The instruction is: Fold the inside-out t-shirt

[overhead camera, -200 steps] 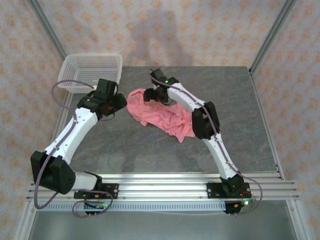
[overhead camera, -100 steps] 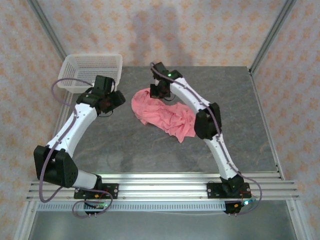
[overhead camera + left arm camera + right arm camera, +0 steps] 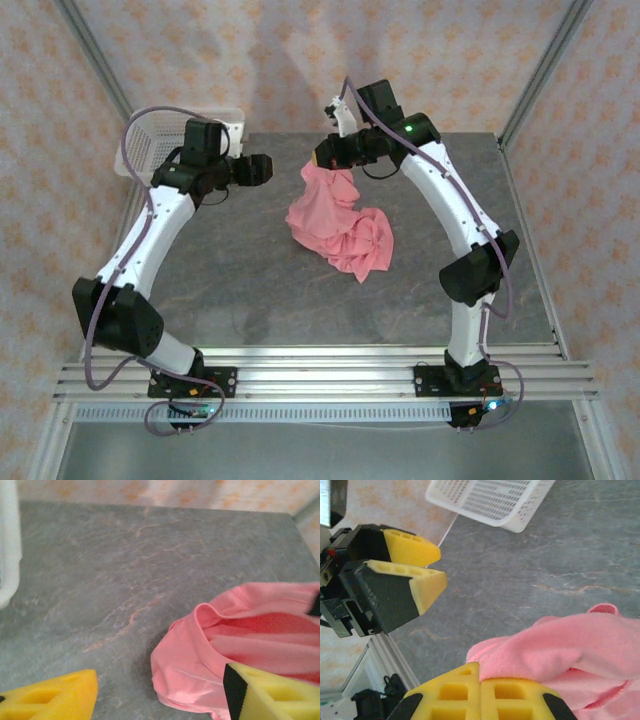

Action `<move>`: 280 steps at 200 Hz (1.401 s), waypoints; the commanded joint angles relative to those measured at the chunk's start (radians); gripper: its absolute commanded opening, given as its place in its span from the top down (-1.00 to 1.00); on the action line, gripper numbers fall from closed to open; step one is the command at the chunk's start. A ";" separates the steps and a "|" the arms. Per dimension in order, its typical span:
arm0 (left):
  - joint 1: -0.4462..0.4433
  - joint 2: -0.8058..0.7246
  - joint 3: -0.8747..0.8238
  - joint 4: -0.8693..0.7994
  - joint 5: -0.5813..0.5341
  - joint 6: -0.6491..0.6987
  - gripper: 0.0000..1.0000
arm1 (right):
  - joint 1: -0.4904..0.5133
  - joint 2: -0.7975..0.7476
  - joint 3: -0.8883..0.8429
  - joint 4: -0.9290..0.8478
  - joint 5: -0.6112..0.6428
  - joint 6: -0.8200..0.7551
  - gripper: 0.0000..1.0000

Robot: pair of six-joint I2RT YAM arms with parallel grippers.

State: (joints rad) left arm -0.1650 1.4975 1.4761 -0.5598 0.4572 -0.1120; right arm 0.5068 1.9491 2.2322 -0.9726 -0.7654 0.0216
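Toward twelve o'clock on the table (image 3: 250, 280), your right gripper (image 3: 322, 158) is clamped on one edge of the inside-out t-shirt (image 3: 340, 225). It holds that edge raised so the cloth hangs, and the rest trails on the tabletop toward five o'clock. Your left gripper (image 3: 263, 168), jaws apart, faces the raised edge from nine o'clock, probably placed to take a second hold and spread the shirt.

white mesh basket (image 3: 150, 156) at table's 10 o'clock corner, near back wall. table (image 3: 250, 285) top grey, stone-look. orange-patterned wallpaper (image 3: 450, 50) at 12 o'clock. aluminium rails (image 3: 320, 362) along 6 o'clock edge.
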 commanded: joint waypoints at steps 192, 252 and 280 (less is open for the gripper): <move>-0.112 -0.078 -0.314 0.133 -0.376 -0.302 -0.41 | 0.039 0.217 -0.281 0.304 0.202 0.308 -0.06; -0.048 -0.033 -0.269 0.106 -0.329 -0.342 -0.41 | 0.153 0.391 -0.052 0.203 0.302 0.258 -0.18; -0.020 -0.034 -0.286 0.110 -0.321 -0.365 -0.41 | 0.154 0.542 0.230 0.016 0.455 0.214 0.37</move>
State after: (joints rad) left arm -0.2066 1.4731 1.1797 -0.4297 0.1406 -0.4377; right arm 0.6807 2.3775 2.2467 -0.7746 -0.4877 0.2852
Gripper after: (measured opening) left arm 0.707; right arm 0.481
